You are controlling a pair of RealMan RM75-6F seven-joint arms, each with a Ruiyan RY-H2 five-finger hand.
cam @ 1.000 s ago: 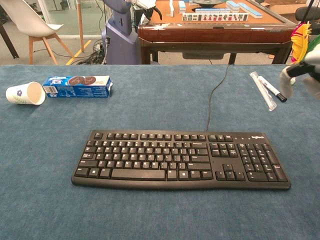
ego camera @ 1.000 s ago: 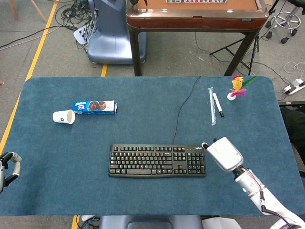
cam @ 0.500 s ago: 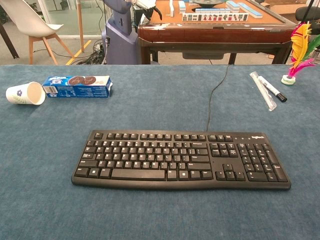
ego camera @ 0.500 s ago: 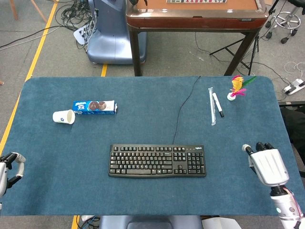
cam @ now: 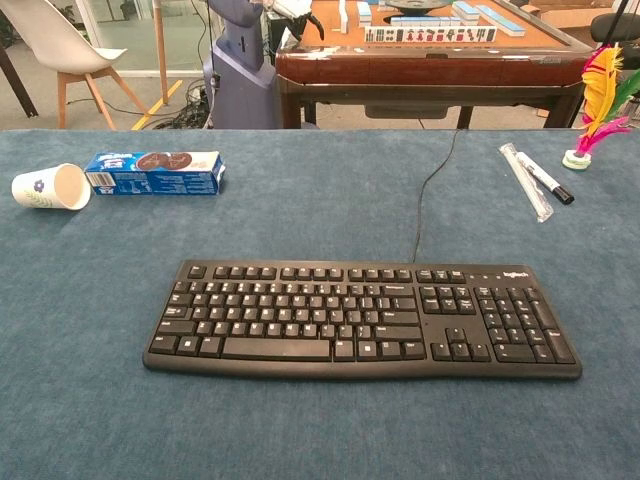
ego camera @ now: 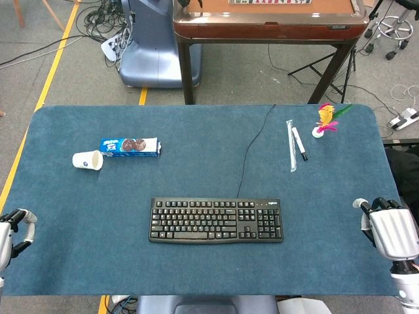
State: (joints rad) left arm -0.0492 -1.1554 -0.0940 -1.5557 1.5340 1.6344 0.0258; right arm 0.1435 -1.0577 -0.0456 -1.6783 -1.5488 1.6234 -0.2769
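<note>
A black keyboard lies in the middle of the blue table mat, its cable running to the far edge. My right hand hovers at the near right edge of the mat, well to the right of the keyboard, back facing up and holding nothing. My left hand shows only partly at the near left edge, fingers apart and empty. Neither hand appears in the chest view.
A paper cup lies on its side at the left beside a blue cookie box. At the far right lie a black marker, a clear plastic sleeve and a feather shuttlecock. A wooden table stands beyond.
My right hand has drawn away from the keyboard's right end, moving right and back toward the near right edge. The left hand has barely shifted. Nothing on the mat moved.
</note>
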